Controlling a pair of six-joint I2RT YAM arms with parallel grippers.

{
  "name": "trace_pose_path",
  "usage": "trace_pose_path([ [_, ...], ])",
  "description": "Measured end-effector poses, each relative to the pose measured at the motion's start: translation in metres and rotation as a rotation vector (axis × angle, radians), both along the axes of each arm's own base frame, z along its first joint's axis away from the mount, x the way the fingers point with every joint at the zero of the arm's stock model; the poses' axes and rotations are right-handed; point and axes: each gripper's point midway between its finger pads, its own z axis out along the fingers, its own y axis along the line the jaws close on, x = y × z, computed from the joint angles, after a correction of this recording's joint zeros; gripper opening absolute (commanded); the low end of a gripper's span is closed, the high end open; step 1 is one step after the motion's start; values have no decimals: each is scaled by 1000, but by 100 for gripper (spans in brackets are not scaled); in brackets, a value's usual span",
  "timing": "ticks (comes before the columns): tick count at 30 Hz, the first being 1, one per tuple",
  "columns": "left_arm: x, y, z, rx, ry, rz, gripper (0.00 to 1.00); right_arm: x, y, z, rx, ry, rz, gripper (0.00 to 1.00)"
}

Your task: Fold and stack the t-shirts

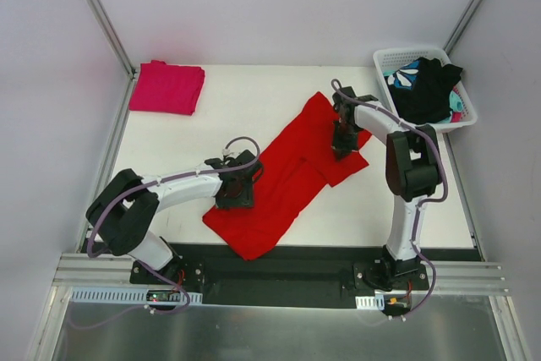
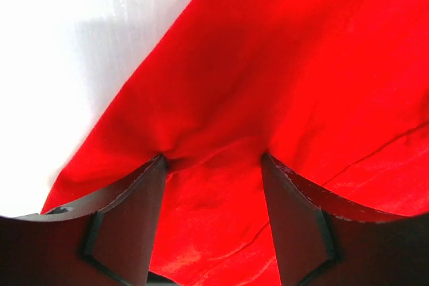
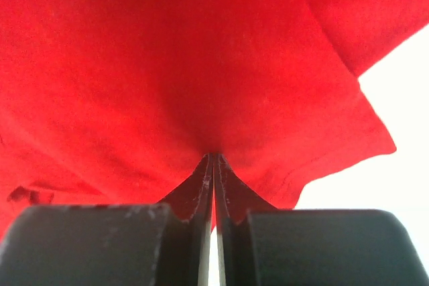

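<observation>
Red t-shirt (image 1: 287, 177) lies spread diagonally mid-worktop (image 1: 254, 103), partly folded, with one flap doubled over along its right side. It runs from the near-centre edge up toward the far right.

Left end effector (image 1: 235, 194) is down on the shirt's left edge. In the wrist view (image 2: 213, 160) the jaws stand apart at medium width, tips pressed into the cloth. Fabric puckers at the left fingertip (image 2: 157, 165) and nothing is clamped.

Right end effector (image 1: 342, 148) is down on the upper right part of the shirt, near the folded flap. In the wrist view (image 3: 214, 159) the jaws are closed tight together. The red cloth lies smooth at the tips, with no pinched fold showing between them.

Pink t-shirt (image 1: 166, 87) sits folded at the far left corner, well apart from the red one.

White basket (image 1: 382, 63) is at the far right corner, holding a black garment (image 1: 431, 89) and a teal-and-white garment (image 1: 404, 76).
</observation>
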Motion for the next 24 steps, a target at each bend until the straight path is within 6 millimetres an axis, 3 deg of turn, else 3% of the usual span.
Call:
trace_pose_path([
  [4, 0, -4, -3, -22, -3, -12, 58, 14, -3, -8, -19, 12, -6, 6],
  [13, -10, -18, -3, -63, -55, -34, 58, 81, 6, -9, -13, -23, 9, 6],
  [18, -33, -46, -1, -118, -60, -64, 57, 100, 13, -8, 38, -22, 13, 6],
  [24, -68, -90, 2, -165, 9, -111, 57, 104, 27, -6, 126, -14, 24, 6],
])
